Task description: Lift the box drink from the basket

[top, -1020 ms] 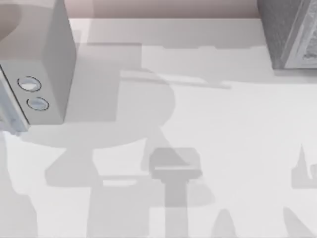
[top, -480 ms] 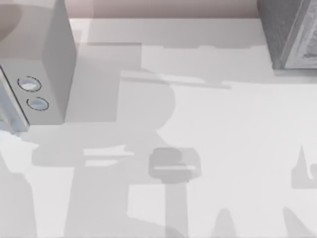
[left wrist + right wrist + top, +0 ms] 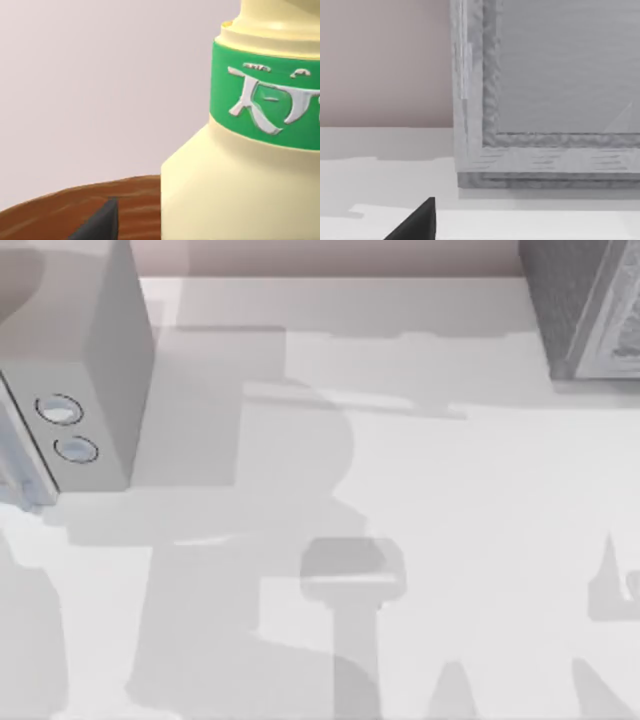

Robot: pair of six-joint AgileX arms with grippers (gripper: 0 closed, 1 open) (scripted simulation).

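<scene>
The box drink [image 3: 225, 190] is a pale yellow bottle with a green band [image 3: 265, 105], looming very close in the left wrist view. Low behind it curves the brown rim of the basket [image 3: 50, 212]. A dark tip of my left gripper [image 3: 100, 222] pokes in beside the bottle, over that rim; contact with the bottle cannot be made out. A dark tip of my right gripper [image 3: 417, 220] hovers above the white table, in front of a grey textured box [image 3: 545, 75].
On the white table [image 3: 450, 490], a grey box with two round rings [image 3: 90, 370] stands at the far left. The grey textured box [image 3: 580, 310] occupies the back right corner. Arm shadows lie across the table's middle and front.
In the top view the broad shadow at the front left has changed shape a little. Both boxes stay where they were.
</scene>
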